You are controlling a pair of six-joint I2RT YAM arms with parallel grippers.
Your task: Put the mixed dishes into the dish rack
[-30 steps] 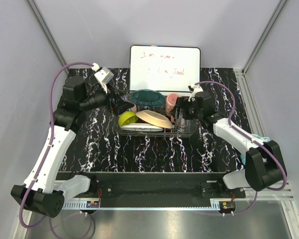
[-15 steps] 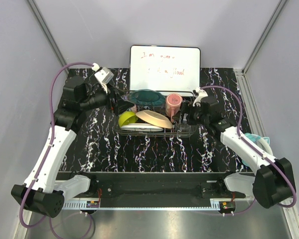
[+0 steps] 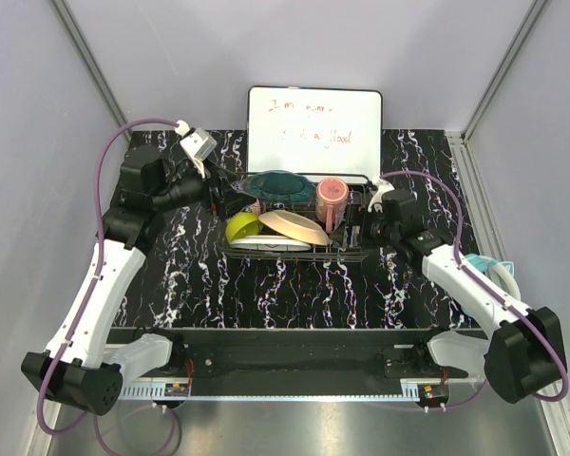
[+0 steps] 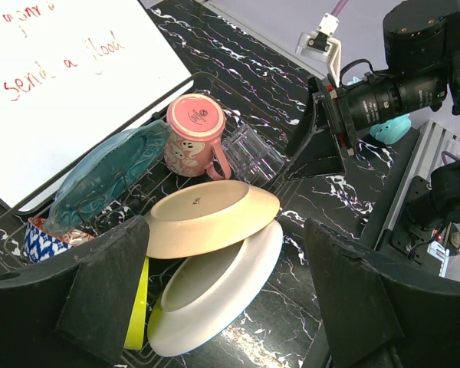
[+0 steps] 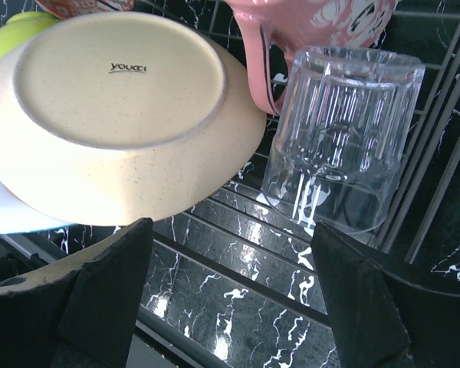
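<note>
While both stand apart, empty, my right gripper [image 5: 230, 307] has the clear glass [image 5: 341, 138] just ahead. Ahead of my left gripper [image 4: 226, 307] lies the peach plate [image 4: 211, 218].

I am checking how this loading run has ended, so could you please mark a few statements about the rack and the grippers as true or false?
1. The pink mug stands upside down in the dish rack. True.
2. The clear glass lies on the table outside the rack. False: it is inside the rack, beside the mug.
3. The peach plate lies bottom-up over the white plate. True.
4. The right gripper is shut on the glass. False: its jaws are open and hold nothing.
</note>
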